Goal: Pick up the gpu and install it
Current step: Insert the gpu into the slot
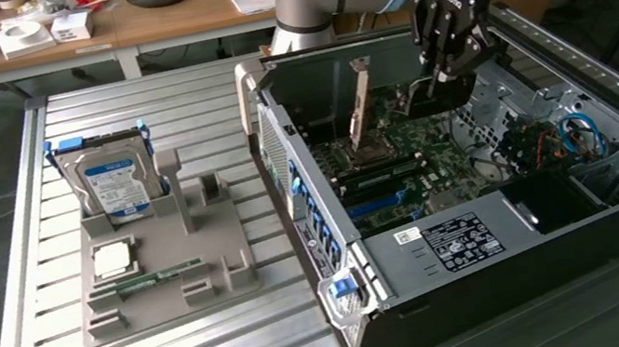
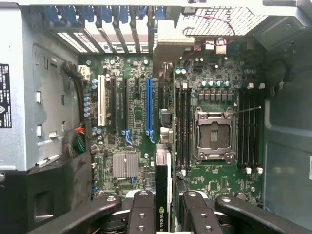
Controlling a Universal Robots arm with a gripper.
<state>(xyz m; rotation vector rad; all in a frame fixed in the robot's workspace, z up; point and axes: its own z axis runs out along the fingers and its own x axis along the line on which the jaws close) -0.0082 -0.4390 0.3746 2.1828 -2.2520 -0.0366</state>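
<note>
- My gripper (image 2: 165, 197) is nearest the wrist camera: its dark fingers (image 2: 141, 212) stand about half closed, clamped on either face of the gpu (image 2: 163, 217).
- I hold the gpu on edge. It is a slim dark card with a green logo by my fingertips, and its metal bracket points toward the rear wall of the computer case (image 1: 509, 239).
- The card hangs over the motherboard (image 2: 219, 183), between the long blue slot (image 2: 148, 105) and the empty processor socket (image 2: 213, 135), running parallel to both.
- On the exterior view's clock face, with the case as the dial, my hand is at about twelve o'clock, reaching down inside.
- The grey parts holder (image 1: 167, 296) lies at nine o'clock of the case, with the hard drive (image 1: 116, 182) upright in it.
- I judge the pickup done and the card carried in and lined up with a slot.
- I cannot tell whether its lower edge is seated. The card is not yet released, so the install is unfinished.
</note>
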